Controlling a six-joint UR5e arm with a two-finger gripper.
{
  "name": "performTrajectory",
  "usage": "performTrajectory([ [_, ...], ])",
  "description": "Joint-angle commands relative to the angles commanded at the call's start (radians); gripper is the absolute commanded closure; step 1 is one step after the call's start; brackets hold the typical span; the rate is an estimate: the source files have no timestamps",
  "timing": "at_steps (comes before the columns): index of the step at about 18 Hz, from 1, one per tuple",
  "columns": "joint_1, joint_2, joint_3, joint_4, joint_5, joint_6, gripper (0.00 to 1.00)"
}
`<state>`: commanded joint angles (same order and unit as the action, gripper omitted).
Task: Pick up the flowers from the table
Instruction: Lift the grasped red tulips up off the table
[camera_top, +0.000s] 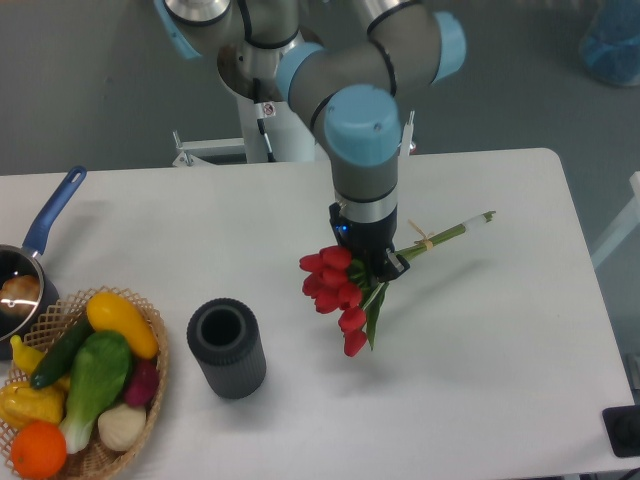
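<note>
Nearest the camera, at the left edge of the white worktop (480, 400), a wicker basket (150, 400) holds an orange, a yellow squash, a cucumber and other vegetables. Just right of it a dark cylindrical cup (226, 348) stands upright, mouth open. Further back on the left sits a blue-handled saucepan (30, 262). Near the worktop's middle the gripper (368, 268) points straight down, its fingers pinching the flowers (340, 290) where leaves meet stems. The red tulip heads hang down-left, the tied stems slant up to the right, and a faint shadow lies on the worktop beneath them.
</note>
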<state>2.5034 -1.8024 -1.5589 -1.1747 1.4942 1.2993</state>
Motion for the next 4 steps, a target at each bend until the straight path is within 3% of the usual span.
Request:
performTrajectory([
  [2, 0.002, 0.0, 0.052, -0.054, -0.005, 0.0, 0.96],
  [4, 0.017, 0.0, 0.072, -0.068, -0.005, 0.003, 0.96],
])
